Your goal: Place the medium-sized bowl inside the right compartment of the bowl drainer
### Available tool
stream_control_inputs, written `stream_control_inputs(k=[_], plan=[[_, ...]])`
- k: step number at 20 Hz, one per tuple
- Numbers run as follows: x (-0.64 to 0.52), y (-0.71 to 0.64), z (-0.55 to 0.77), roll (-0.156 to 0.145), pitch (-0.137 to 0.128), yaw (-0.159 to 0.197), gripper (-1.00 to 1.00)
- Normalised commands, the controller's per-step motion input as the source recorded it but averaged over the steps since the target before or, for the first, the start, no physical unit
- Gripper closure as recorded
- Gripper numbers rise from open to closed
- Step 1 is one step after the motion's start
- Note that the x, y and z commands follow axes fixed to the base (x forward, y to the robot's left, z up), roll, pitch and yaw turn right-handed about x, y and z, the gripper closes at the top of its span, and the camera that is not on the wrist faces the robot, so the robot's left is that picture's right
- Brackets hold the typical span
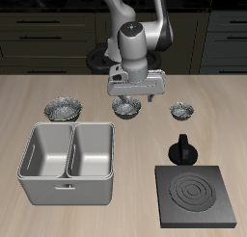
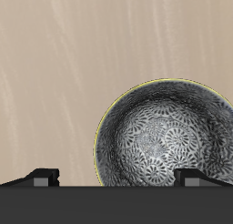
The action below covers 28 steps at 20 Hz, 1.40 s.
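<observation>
The medium-sized bowl (image 1: 126, 107), silvery-grey with a dark speckled inside, stands upright on the table in the middle of a row of three like bowls. My gripper (image 1: 126, 94) hangs open just above it, its jaws wide apart and holding nothing. In the wrist view the bowl (image 2: 164, 137) lies close below, off to one side of the gripper (image 2: 116, 176). Only the two dark fingertips (image 2: 41, 176) show there. The bowl drainer (image 1: 68, 188), a light grey tub with two deep wells, stands nearer the table's front edge. Both wells are empty.
The wider speckled bowl (image 1: 64, 108) stands behind the drainer. The smallest speckled bowl (image 1: 181, 111) stands at the other end of the row. A black square stove plate (image 1: 196, 195) lies near the front edge, with a small black object (image 1: 182, 149) just behind it.
</observation>
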Motion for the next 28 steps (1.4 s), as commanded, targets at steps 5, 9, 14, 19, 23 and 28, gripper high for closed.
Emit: stream_control_inputs(k=[5,9,14,19,23,28], plan=[[0.04,-0.01,-0.13,0.016,0.040,-0.030,-1.00],[0.02,-0.05,-0.06,-0.005,-0.006,0.009,-1.00],[0.01,0.03,-0.18,0.025,0.035,0.002,-1.00],[0.02,0.06,-0.20,0.045,0.036,0.000,1.00],[0.01,-0.02,0.03,0.021,0.000,-0.013,1.00],[-0.02,-0.04,0.16,-0.002,-0.045,0.014,1.00]])
